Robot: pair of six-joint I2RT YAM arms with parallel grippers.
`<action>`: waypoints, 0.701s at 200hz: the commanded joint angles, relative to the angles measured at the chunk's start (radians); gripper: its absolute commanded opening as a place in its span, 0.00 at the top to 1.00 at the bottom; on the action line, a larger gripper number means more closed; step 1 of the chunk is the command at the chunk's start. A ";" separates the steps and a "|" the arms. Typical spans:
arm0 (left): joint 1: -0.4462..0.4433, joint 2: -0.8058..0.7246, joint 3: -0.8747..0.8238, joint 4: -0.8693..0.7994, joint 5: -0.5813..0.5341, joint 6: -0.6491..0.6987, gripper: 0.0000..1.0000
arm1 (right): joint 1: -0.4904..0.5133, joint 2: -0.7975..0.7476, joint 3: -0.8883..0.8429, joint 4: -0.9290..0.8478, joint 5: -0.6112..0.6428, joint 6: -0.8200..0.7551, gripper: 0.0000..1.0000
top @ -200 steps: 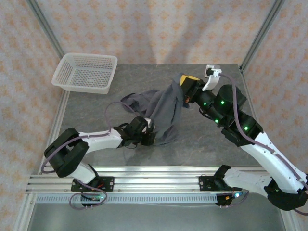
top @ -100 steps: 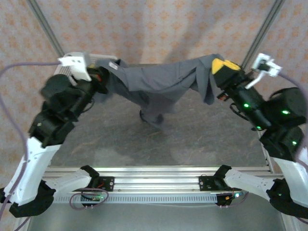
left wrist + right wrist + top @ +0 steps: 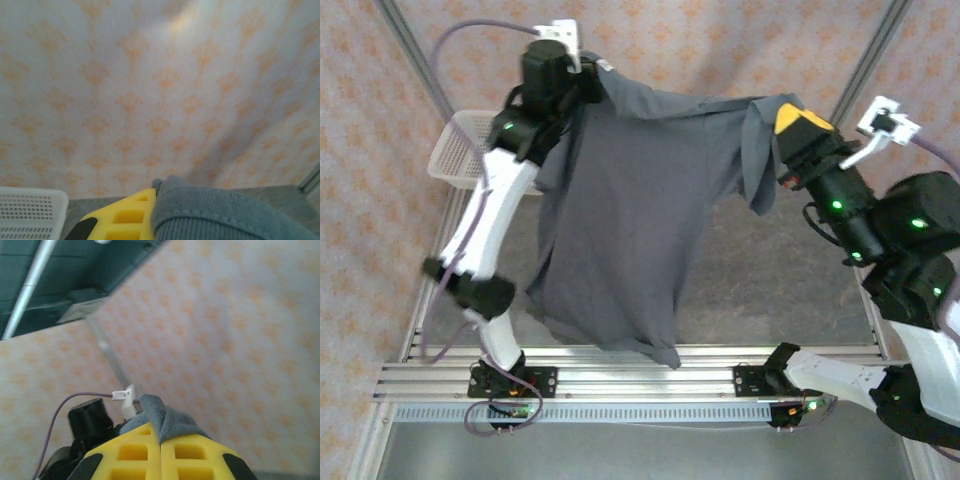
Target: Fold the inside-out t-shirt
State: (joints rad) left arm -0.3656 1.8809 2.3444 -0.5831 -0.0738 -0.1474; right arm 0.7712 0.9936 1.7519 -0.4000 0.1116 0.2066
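The inside-out t-shirt [image 3: 620,220], dark slate-grey, hangs spread in the air between both arms, its hem reaching down to the rail at the near table edge. My left gripper [image 3: 588,78] is raised high at the back left, shut on one top corner; the cloth's ribbed edge [image 3: 220,212] drapes over its yellow finger [image 3: 125,220]. At the upper right, my right gripper [image 3: 782,118] is shut on the other corner, where a sleeve dangles. A pinch of grey fabric [image 3: 167,421] sticks out between its closed yellow fingers [image 3: 192,452].
A white basket [image 3: 455,150] stands at the table's back left, partly behind the left arm, and its rim [image 3: 30,210] shows in the left wrist view. The grey tabletop [image 3: 770,280] lies below the hanging cloth. Patterned curtain walls and metal frame posts [image 3: 865,70] enclose the cell.
Both arms have lifted the t-shirt off the table. The left gripper closed on a corner and rose high at the back left, and the cloth now hangs spread out flat.
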 commanded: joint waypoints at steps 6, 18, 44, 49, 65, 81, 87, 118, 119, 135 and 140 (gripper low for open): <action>0.041 0.281 0.260 -0.134 0.072 -0.066 0.59 | -0.023 0.043 -0.072 -0.136 0.270 0.235 1.00; 0.042 0.391 0.431 -0.211 0.106 -0.070 0.39 | -0.051 0.062 -0.109 -0.179 0.301 0.337 1.00; 0.042 0.395 0.530 -0.335 0.219 -0.096 0.27 | -0.177 0.098 -0.220 -0.234 0.210 0.566 1.00; 0.040 0.362 0.496 -0.342 0.256 -0.103 0.27 | -0.208 0.103 -0.244 -0.232 0.179 0.614 1.00; 0.009 0.180 0.229 -0.280 0.379 -0.095 0.26 | -0.282 0.119 -0.304 -0.203 0.087 0.711 1.00; -0.068 -0.137 -0.276 -0.012 0.419 -0.066 0.26 | -0.310 0.145 -0.317 -0.201 0.084 0.763 1.00; -0.099 -0.240 -0.447 0.080 0.413 -0.062 0.26 | -0.318 0.157 -0.310 -0.209 0.088 0.769 1.00; -0.295 -0.590 -1.023 0.301 0.356 -0.028 0.28 | -0.358 0.185 -0.256 -0.244 0.094 0.801 1.00; -0.303 -0.595 -1.038 0.303 0.354 -0.023 0.28 | -0.359 0.185 -0.254 -0.243 0.093 0.801 1.00; -0.447 -0.641 -1.198 0.304 0.296 0.006 0.33 | -0.375 0.213 -0.233 -0.242 0.083 0.776 1.00; -0.487 -0.639 -1.231 0.300 0.276 -0.005 0.34 | -0.379 0.214 -0.229 -0.245 0.080 0.765 1.00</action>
State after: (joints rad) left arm -0.7303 1.1946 1.3296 -0.3782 0.2794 -0.1890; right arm 0.4129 1.1969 1.4605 -0.6456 0.2008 0.9565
